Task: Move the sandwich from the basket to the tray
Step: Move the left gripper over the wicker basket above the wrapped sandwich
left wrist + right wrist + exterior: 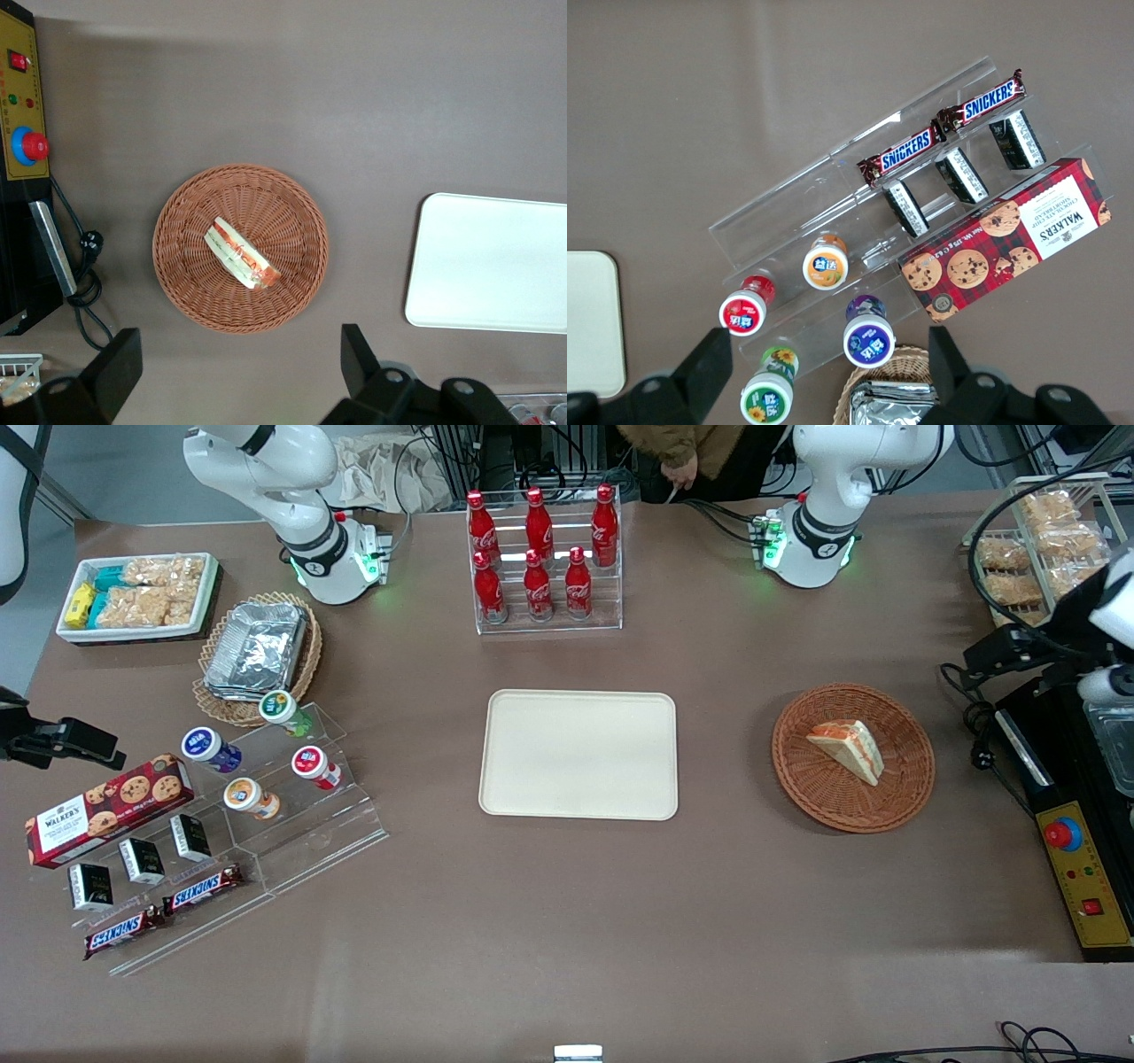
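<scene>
The gripper hangs agape above the basket (sandwich inside).

One sandwich lies in one brown basket, and there is one tray. The tabletop also carries six red bottles, four lidded cups, two chocolate bars, three small black boxes, one cookie box, one tan basket and one white bin. One gripper hangs above the brown basket, jaws apart.
</scene>
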Controlling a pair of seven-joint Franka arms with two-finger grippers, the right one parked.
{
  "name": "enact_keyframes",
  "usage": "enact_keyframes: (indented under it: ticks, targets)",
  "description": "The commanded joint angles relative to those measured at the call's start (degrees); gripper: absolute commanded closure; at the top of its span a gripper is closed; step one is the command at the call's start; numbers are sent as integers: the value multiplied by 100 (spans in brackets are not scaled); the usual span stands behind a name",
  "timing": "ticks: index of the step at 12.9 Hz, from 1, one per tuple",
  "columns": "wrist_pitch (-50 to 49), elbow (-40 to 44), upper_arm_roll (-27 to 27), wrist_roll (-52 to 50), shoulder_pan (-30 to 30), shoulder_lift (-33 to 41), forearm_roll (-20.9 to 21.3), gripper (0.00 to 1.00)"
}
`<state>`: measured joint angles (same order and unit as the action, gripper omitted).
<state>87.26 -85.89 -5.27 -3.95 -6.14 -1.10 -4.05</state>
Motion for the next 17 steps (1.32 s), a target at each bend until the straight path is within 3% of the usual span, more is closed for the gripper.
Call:
enact_keyframes:
  ticks: [1,4,7,9,11,13,17]
  targets:
    - [-148,213,0,-1,16,-83,-53,0]
    - [-174,195,8,-384,16,-57,202,0]
    - [-333,-137,35,-2438,-1,5,194,0]
    - [-271,-436,35,-2882,-2,110,220,0]
    - [-79,-953,35,-3110,-2,338,544,0]
    - [254,-1568,35,-3847,-2,522,589,0]
    - [1079,-2886,8,-4078,7,1058,589,0]
